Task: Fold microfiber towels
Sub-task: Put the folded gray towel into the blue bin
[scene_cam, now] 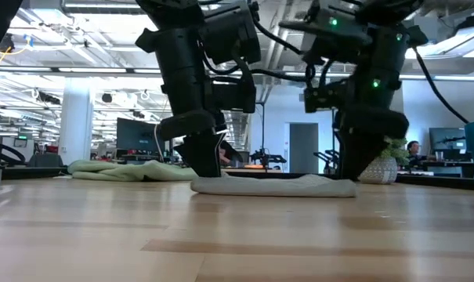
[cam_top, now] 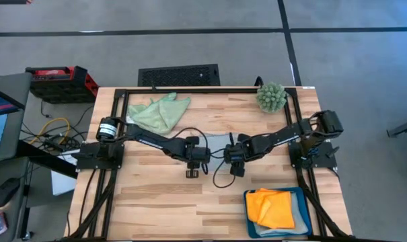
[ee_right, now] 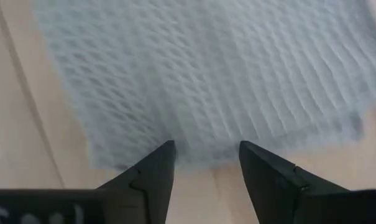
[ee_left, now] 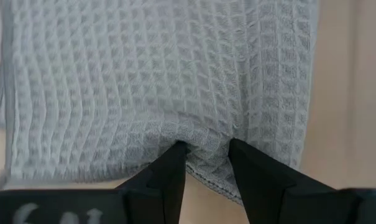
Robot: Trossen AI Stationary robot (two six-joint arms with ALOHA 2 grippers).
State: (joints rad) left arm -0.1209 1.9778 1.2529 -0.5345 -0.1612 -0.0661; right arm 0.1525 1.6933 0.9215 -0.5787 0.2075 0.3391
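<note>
A pale blue-grey microfiber towel [scene_cam: 272, 186] lies flat at the table's middle, between my two arms. My left gripper [ee_left: 207, 155] stands at its left end, part open at its edge. My right gripper [ee_right: 206, 152] is open at the towel's right end, its fingertips on either side of the cloth's edge [ee_right: 200, 155]; I cannot tell whether they touch it. A light green towel lies crumpled at the far left. An orange towel [cam_top: 274, 208] rests in the tray at the near right. My left gripper holds its two fingers part open at the blue-grey towel's edge [ee_left: 206, 146], coming steeply from above. The cloth puckers toward the fingertips. The rest of the towel lies on the table beyond the fingers.
A spiky green ball plant [cam_top: 271, 96] stands at the far right. The teal tray [cam_top: 304, 218] sits at the near right corner. A black cable [cam_top: 220, 176] loops above the wood just near the grippers. Bare tabletop spreads along the near left.
</note>
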